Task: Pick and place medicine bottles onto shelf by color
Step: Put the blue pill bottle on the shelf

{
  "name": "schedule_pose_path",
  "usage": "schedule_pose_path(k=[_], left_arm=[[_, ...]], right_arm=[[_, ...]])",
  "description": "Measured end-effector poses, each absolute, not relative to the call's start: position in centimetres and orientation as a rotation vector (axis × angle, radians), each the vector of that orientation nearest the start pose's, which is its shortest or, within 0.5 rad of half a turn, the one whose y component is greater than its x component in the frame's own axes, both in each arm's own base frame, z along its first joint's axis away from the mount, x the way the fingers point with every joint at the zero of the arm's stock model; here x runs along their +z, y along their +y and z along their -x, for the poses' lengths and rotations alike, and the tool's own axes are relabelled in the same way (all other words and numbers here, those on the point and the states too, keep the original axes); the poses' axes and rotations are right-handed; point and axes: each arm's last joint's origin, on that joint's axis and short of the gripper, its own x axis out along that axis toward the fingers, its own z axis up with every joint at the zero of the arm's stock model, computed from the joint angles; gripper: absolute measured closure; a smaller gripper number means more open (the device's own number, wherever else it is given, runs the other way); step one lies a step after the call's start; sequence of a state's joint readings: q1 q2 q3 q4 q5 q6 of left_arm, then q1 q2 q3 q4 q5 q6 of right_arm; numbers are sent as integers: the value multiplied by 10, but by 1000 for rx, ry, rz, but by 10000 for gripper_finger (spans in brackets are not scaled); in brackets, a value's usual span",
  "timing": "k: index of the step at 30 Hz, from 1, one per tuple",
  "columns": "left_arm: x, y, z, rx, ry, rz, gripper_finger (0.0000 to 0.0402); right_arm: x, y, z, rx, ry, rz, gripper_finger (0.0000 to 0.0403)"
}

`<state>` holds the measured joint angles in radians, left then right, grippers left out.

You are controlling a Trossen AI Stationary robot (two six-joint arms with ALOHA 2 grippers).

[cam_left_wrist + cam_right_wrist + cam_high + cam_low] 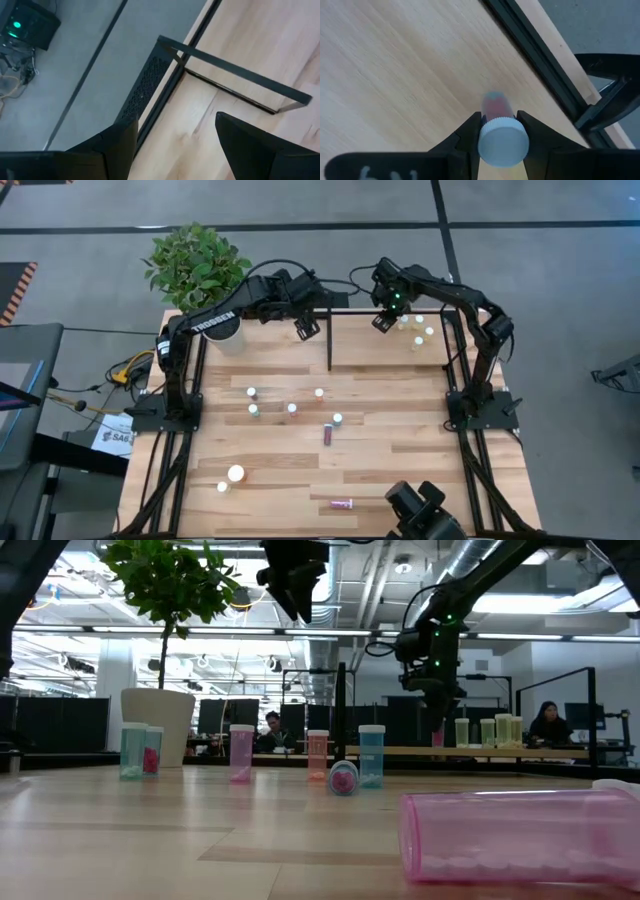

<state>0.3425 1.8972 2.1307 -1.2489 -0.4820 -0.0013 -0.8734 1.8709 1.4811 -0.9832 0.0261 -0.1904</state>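
Pink bottle (520, 837) lying on plank table (400, 450), right jaws gripping bottle (503, 142), left jaws open.

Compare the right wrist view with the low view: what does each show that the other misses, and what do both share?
Right wrist only: the white cap of the bottle, clamped between the right gripper jaws above the shelf boards. Low only: bottles standing on the table, a pink one lying on its side, the plant pot, and people behind. Both: the right gripper at the shelf.

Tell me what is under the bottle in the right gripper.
Bare light wood of the shelf lies below the white-capped bottle held by the right gripper. The spot directly beneath is hidden by the bottle itself.
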Motion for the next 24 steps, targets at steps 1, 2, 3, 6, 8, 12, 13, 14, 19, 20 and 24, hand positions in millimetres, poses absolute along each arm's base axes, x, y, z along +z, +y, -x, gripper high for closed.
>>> schedule_pose_path(k=[1, 2, 3, 6, 8, 12, 13, 14, 19, 20, 24], left_arm=[[389, 142, -352, 752, 1031, -65, 148], [389, 144, -353, 757, 1026, -61, 148], [389, 145, -352, 760, 1029, -60, 148], [388, 148, -351, 759, 1030, -51, 148], [388, 150, -350, 751, 1031, -41, 148], [388, 152, -349, 755, 1032, -37, 148], [388, 152, -349, 755, 1032, -37, 148], [388, 152, -349, 754, 1033, -39, 148], [388, 152, -349, 750, 1040, -44, 148], [388, 152, -349, 750, 1039, -44, 148], [388, 152, -349, 750, 1040, -44, 148]], right_arm=[[223, -282, -234, -615, 1345, -424, 274], [223, -283, -233, -614, 1345, -421, 274], [223, -283, -233, -609, 1347, -416, 274], [223, -282, -234, -601, 1346, -409, 275], [223, -283, -233, -601, 1346, -411, 275], [223, -282, -234, -598, 1342, -410, 269], [223, -283, -235, -599, 1337, -407, 267], [224, -283, -236, -602, 1330, -406, 265], [224, -283, -236, -604, 1320, -406, 250], [224, -283, -236, -603, 1319, -407, 247], [224, -283, -237, -576, 1305, -423, 235]])
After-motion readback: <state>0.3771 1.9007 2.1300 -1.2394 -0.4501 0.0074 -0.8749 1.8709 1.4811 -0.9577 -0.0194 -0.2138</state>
